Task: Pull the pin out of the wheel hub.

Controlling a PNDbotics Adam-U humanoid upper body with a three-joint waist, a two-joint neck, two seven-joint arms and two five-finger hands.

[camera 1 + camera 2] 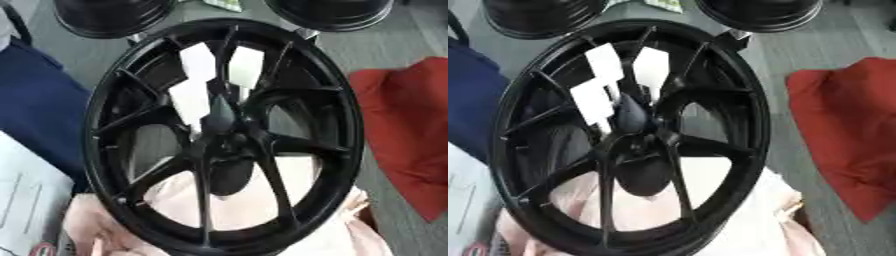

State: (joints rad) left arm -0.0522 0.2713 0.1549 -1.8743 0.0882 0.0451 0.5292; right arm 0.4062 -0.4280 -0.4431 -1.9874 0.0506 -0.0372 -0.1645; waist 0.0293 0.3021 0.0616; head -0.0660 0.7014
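A black wheel hub (223,135) fills the view above pale cloth (737,220); neither hand is visible. Extraction seemingly unstarted; next comes reaching its centre.

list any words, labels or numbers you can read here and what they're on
None can be read.
White rectangular tags on the black spoked alloy wheel: they look blank.
White paper sheet at lower left: faint lines only, too blurred to read.
Small red-and-white mark by the sheet: unreadable.
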